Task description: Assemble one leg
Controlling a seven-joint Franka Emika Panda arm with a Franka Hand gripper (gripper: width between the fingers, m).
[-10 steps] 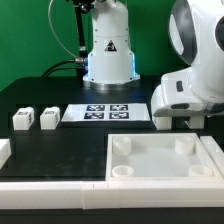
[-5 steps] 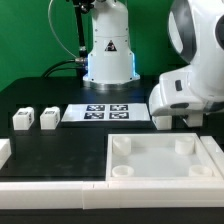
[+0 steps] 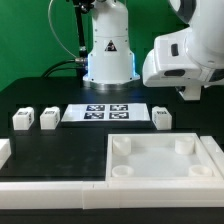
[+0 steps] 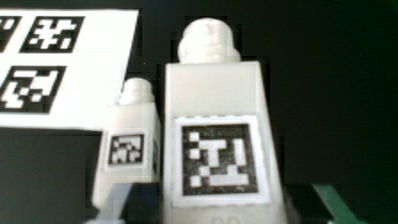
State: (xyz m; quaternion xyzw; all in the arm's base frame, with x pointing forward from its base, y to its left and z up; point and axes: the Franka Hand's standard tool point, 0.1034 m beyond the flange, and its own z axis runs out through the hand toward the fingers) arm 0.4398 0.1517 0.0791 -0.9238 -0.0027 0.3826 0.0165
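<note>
The two-finger gripper [image 3: 188, 92] hangs clear of the black table [image 3: 60, 150], past the marker board [image 3: 108, 113] on the exterior view's right. It appears to be pinching the leg [image 4: 217, 135], a small white plastic block with a black-and-white square tag. That leg fills the middle of the wrist view, and the exterior view shows no leg on the table under the gripper.

A second leg [image 3: 162, 117] lies just beside that end of the marker board. Two more legs [image 3: 22, 120] [image 3: 47, 119] lie off its other end.

In front of the marker board sits the large white square tray-like part [image 3: 155, 160], its round corner sockets empty. The pick-up looks done. Carrying the leg to a socket, seating it and fastening it are still left.
</note>
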